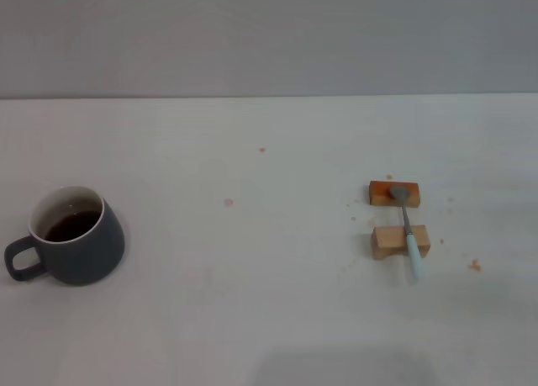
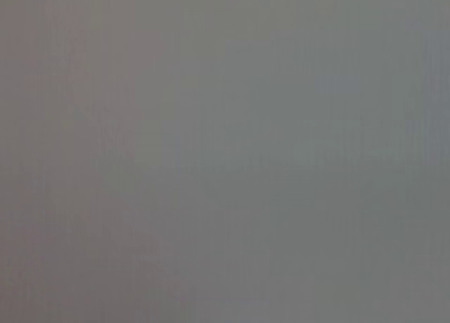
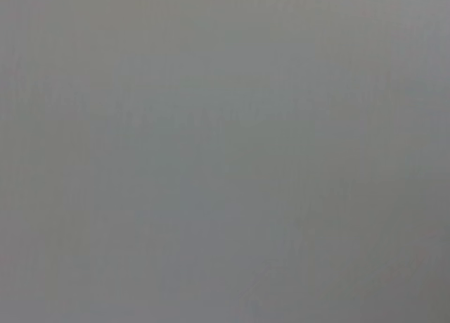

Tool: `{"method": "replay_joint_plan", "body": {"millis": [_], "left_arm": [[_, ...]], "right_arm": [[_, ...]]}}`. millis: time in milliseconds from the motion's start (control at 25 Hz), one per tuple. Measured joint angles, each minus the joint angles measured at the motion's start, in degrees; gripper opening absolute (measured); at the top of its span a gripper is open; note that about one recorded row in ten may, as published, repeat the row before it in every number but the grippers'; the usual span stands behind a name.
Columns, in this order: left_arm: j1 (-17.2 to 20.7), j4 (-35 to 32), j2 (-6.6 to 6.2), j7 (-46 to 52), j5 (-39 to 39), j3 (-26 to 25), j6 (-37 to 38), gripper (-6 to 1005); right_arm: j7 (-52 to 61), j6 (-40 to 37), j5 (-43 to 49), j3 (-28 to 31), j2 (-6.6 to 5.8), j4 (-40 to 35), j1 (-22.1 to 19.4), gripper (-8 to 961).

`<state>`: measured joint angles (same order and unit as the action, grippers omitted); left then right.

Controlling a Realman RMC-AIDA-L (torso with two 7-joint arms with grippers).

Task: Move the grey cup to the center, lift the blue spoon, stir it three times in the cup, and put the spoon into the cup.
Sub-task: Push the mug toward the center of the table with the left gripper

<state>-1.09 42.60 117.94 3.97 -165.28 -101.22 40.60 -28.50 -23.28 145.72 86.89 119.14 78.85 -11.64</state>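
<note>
Looking down from the head camera, the grey cup [image 1: 74,235] stands far over on the robot's left side of the white table [image 1: 252,302], upright, its loop handle turned toward the left edge and dark liquid inside. Well apart from it, on the right, the blue spoon [image 1: 407,226] lies bridged across two small wooden blocks [image 1: 400,241], its metal bowl resting on the farther, darker block and its pale handle overhanging the nearer one toward the robot. Neither arm nor gripper shows in this view.

Turning to the left wrist camera, only a flat grey blur fills the picture; no fingers, cup or table can be made out, so the left jaws' state cannot be told.

Turning to the right wrist camera, the same featureless grey appears, and the right jaws cannot be judged either.

Nothing of the task looks done yet, so moving the cup to the centre is likely the step in hand. The left arm is the nearer one; a grasp on the body or handle should keep the cup level and travel slowly, since the liquid could slop.
</note>
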Motion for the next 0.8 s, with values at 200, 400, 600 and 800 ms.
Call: {"method": "replay_joint_plan", "body": {"millis": [200, 400, 600, 800], "left_arm": [[0.3, -2.0, 0.10, 0.1, 0.1, 0.6, 1.1, 788], [0.7, -3.2, 0.24, 0.4, 0.2, 1.9, 1.7, 806], [1.3, -5.6, 0.41, 1.4, 0.1, 6.0, 3.4, 804], [2.0, -6.6, 0.41, 3.6, 0.2, 11.0, 5.2, 803]], "right_arm": [[-0.1, -5.8, 0.1, -2.8, 0.01, -2.8, 0.3, 789], [0.4, -11.4, -0.2, -4.8, 0.06, -5.0, 0.3, 790], [0.5, -12.1, -0.3, -5.0, 0.06, -6.0, 1.1, 789], [0.6, -12.2, -0.3, -5.1, 0.00, -7.1, 2.1, 788]]}}
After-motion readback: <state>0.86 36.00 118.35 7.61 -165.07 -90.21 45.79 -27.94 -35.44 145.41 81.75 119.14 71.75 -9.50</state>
